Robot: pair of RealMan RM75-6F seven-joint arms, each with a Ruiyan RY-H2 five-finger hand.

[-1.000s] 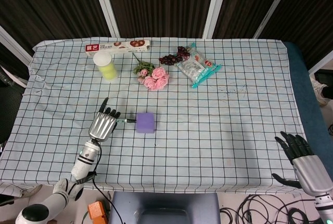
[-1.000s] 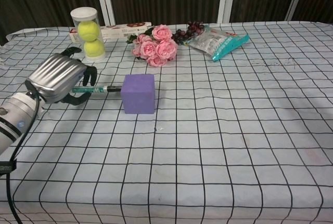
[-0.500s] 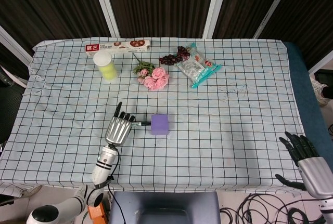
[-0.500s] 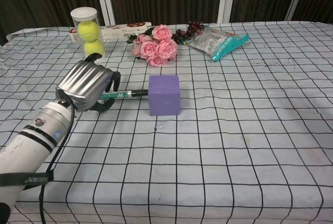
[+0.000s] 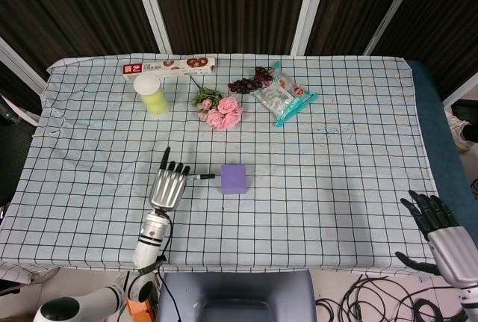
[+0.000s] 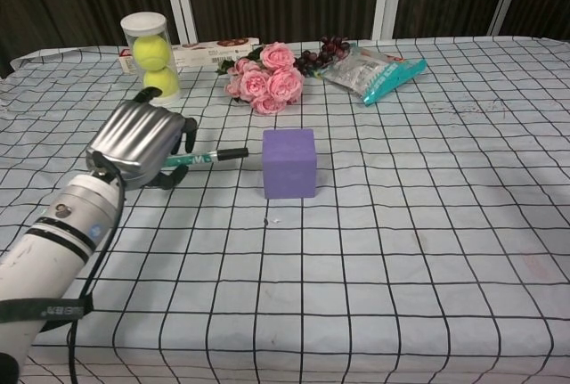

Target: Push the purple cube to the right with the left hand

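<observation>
A green pen [image 6: 203, 158] is gripped in the curled fingers [image 6: 183, 134] of the left hand [image 6: 142, 143]; its tip stands just short of the purple cube [image 6: 289, 163], drawing back now that the push is done; the cube, matte and upright, sits mid-table; the right hand [image 5: 441, 232] hangs spread and empty.

head view overhead, chest view low, frontal

cube [image 5: 234, 178] right of left robot hand [image 5: 168, 185] | flowers [image 5: 221, 113] behind cube
</observation>
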